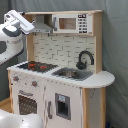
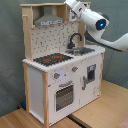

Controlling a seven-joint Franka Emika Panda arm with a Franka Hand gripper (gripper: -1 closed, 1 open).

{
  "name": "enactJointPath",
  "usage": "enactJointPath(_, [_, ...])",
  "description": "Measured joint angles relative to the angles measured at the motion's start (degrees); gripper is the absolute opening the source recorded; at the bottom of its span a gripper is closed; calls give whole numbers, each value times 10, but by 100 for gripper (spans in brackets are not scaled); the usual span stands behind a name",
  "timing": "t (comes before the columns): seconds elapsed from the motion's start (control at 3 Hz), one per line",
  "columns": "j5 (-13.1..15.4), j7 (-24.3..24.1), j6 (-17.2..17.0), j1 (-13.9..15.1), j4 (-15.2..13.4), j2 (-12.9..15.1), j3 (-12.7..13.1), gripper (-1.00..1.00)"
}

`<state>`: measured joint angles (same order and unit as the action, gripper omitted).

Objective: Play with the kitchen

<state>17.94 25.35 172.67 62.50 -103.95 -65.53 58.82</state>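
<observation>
I am holding my arm high beside the upper part of the kitchen (image 1: 60, 75); in the first exterior view my gripper (image 1: 29, 27) is sitting at the first exterior view's left, just beside the grey hood (image 1: 44, 24); in the second exterior view it is visible beside the top shelf; it is released; the kitchen is standing on a wooden table (image 2: 107, 107), black faucet (image 2: 75, 38) over the sink (image 2: 82, 50), stovetop (image 2: 52, 58) above the oven door (image 2: 64, 95).

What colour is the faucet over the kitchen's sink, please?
The faucet is black, clearest in the first exterior view.
</observation>
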Motion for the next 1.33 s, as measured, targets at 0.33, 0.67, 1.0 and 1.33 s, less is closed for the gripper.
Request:
enactJointPath(0.33, [0, -50, -48, 0, 0, -25, 1, 100])
enactJointPath(0.67, [0, -95, -93, 1, 0, -46, 4, 100])
enactJointPath(1.0, [0, -136, -133, 2, 0, -61, 6, 100])
enactJointPath(1.33, [0, -181, -173, 8, 1, -73, 10, 100])
